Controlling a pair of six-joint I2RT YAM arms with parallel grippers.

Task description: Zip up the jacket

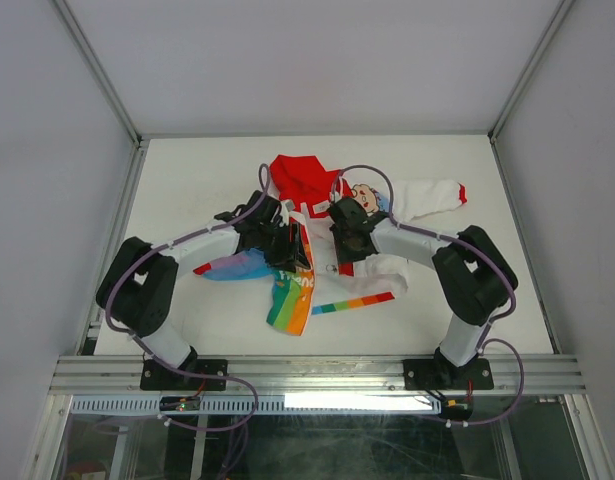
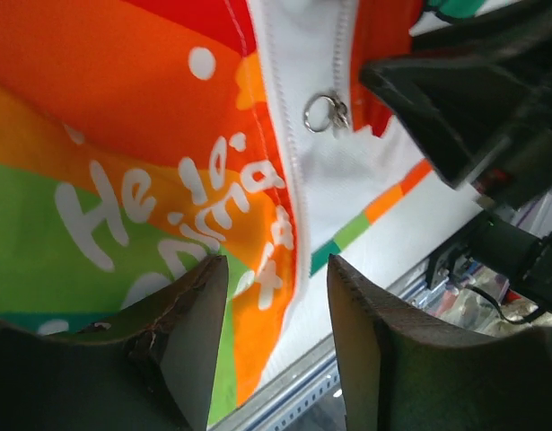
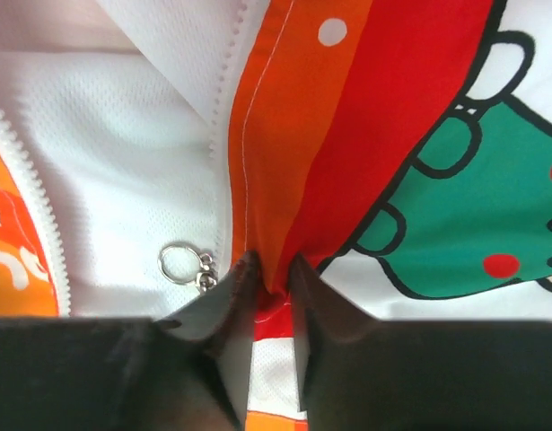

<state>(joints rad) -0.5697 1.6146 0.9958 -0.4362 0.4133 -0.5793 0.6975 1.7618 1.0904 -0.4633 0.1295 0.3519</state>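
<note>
The jacket lies open on the white table, red hood at the far side and rainbow panel toward me. My left gripper hovers open over that panel's lettered edge; nothing is pinched between its fingers. My right gripper stands just to the right, seen as a dark shape in the left wrist view. It is shut on a raised fold of orange-red fabric beside the zipper teeth. The zipper's ring pull lies free on the white lining.
A white sleeve with a red cuff stretches to the far right. A rainbow strip lies near the table's front edge. The metal rail runs along the near side, and white enclosure walls stand around the table.
</note>
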